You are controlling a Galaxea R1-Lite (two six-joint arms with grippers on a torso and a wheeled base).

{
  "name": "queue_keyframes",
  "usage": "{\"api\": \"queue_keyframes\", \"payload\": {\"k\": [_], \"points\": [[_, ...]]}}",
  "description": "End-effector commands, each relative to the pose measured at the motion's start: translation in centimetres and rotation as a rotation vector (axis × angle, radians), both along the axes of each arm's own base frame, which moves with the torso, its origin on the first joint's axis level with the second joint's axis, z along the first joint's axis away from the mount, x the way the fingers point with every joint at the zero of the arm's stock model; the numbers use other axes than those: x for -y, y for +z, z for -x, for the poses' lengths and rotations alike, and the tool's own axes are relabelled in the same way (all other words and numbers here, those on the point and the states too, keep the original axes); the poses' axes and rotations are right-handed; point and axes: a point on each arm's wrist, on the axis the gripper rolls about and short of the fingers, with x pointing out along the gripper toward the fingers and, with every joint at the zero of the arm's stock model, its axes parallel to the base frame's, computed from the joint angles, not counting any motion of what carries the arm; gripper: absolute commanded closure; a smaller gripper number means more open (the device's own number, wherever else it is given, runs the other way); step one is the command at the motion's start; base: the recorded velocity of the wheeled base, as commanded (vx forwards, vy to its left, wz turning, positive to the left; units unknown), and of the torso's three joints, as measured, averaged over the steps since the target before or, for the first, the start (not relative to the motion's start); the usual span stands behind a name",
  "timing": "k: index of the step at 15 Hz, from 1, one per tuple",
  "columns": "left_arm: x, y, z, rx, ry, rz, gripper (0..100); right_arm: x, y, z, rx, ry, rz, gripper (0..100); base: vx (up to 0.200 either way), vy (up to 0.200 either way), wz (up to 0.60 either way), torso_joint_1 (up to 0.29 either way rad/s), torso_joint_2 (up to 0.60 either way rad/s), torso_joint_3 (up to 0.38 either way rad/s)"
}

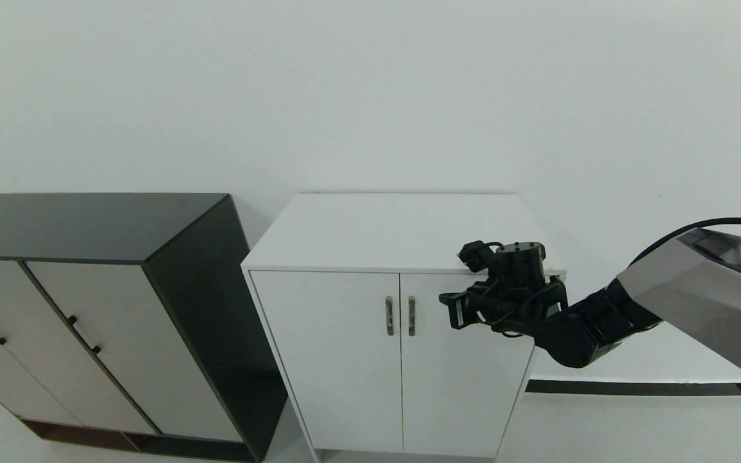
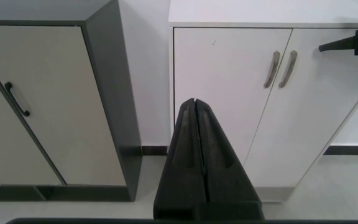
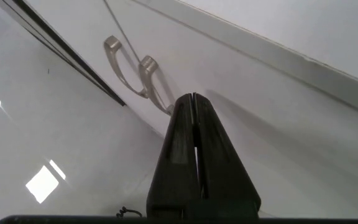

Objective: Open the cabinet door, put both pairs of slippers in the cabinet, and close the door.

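The white cabinet point(image 1: 402, 231) stands shut, its right door's handle point(image 1: 411, 316) just beside the right gripper point(image 3: 193, 99), whose jaws are pressed together, as are those of the left gripper point(image 2: 195, 102). Pinched so, the right one may skid off the handle instead of hooking it.

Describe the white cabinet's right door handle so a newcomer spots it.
Against the wall, take the white cabinet, right of the dark-framed cabinet. At its centre seam stand two slim metal bars: the right door handle is nearer the right gripper than the left door handle.
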Motion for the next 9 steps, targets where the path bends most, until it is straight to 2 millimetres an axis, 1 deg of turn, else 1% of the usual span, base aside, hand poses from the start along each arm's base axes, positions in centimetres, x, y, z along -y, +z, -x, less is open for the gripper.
{"api": "queue_keyframes", "payload": {"k": [1,9], "points": [[0.0,-0.02,-0.01,-0.002,-0.001,0.0,100,0.07,-0.43,-0.29,-0.006,-0.004,0.003,100,0.0,0.0,0.0,0.0,0.0,0.0],[0.0,0.02,0.01,0.001,-0.001,0.0,100,0.19,-0.53,-1.07,0.005,-0.018,-0.002,100,0.0,0.0,0.0,0.0,0.0,0.0]]}}
